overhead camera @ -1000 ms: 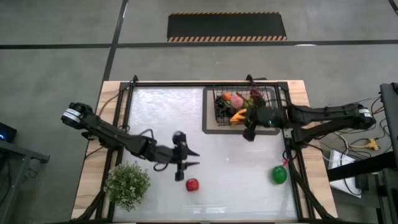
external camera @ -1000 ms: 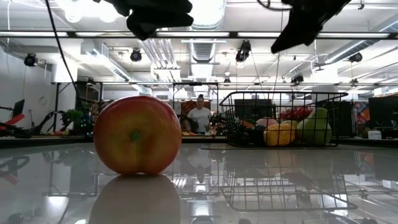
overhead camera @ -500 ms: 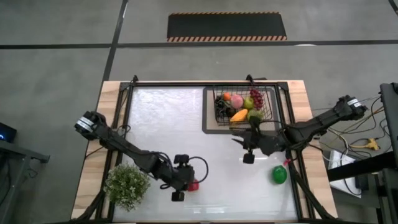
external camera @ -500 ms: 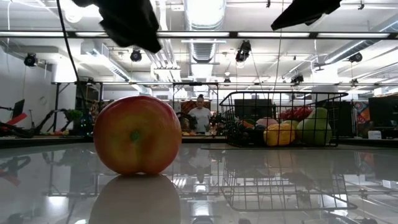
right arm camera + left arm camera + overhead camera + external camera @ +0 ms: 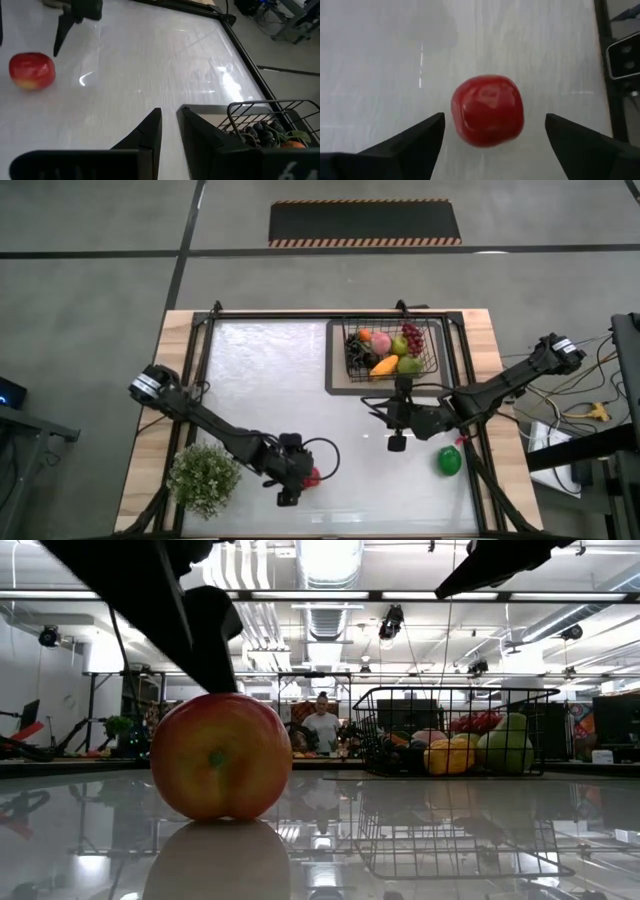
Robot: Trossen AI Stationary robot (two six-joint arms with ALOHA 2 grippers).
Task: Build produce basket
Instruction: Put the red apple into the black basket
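Note:
A red apple [image 5: 313, 476] [image 5: 487, 117] [image 5: 221, 756] rests on its side on the white tabletop near the front edge. My left gripper [image 5: 300, 480] [image 5: 493, 120] is low over it and open, one finger on either side of the apple and apart from it. My right gripper [image 5: 397, 438] [image 5: 170, 112] hangs above the table between the basket [image 5: 433, 345] and a green fruit [image 5: 449, 461], fingers shut with nothing between them. The black wire basket [image 5: 455, 735] holds several pieces of produce [image 5: 385, 352].
A bushy potted plant [image 5: 205, 477] stands at the front left corner, beside my left arm. The basket sits on a tray [image 5: 338, 385] at the far right. A dark frame [image 5: 200, 380] borders the tabletop. A person [image 5: 321, 725] stands in the room beyond.
My left gripper has gone toward the near edge and down over the red apple, and its fingers have spread apart. My right gripper has drawn away from the basket toward the near edge. The apple has stayed in place.

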